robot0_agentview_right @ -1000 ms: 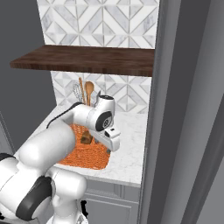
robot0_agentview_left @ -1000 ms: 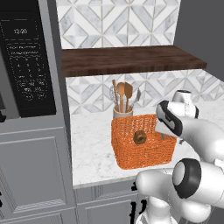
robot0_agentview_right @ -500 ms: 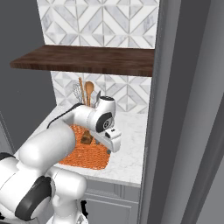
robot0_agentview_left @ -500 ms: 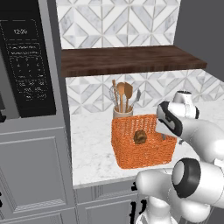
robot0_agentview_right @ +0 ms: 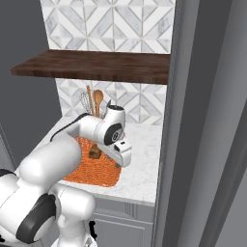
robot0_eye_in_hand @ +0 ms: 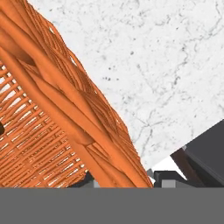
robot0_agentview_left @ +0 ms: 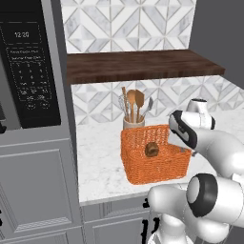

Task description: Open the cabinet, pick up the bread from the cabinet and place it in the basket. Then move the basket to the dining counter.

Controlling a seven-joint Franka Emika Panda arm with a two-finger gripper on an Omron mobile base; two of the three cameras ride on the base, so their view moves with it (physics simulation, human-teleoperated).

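Observation:
The orange wicker basket [robot0_agentview_left: 143, 171] stands on the marble worktop [robot0_agentview_left: 100, 162] in front of the tiled backsplash. The bread [robot0_agentview_left: 152, 149], a small brown lump, lies inside it, and the bread [robot0_agentview_right: 95, 152] shows again past my hand. My gripper [robot0_agentview_left: 184, 148] is down at the basket's right rim and shut on it. In the hand view the thick woven rim of the basket [robot0_eye_in_hand: 65, 109] runs down between the fingertips of my gripper [robot0_eye_in_hand: 124, 178]. From the right, my gripper [robot0_agentview_right: 118, 163] sits at the right edge of the basket [robot0_agentview_right: 89, 170]. The dining counter is out of view.
A pot of wooden utensils [robot0_agentview_left: 134, 110] stands just behind the basket. A dark wooden shelf [robot0_agentview_left: 138, 66] hangs above. A microwave [robot0_agentview_left: 28, 71] fills the tall unit on the left. A tall grey cabinet side [robot0_agentview_right: 202, 120] closes off the right.
The jaws have closed on the basket's right rim, with the hand dropping slightly. Basket and bread lie where they were.

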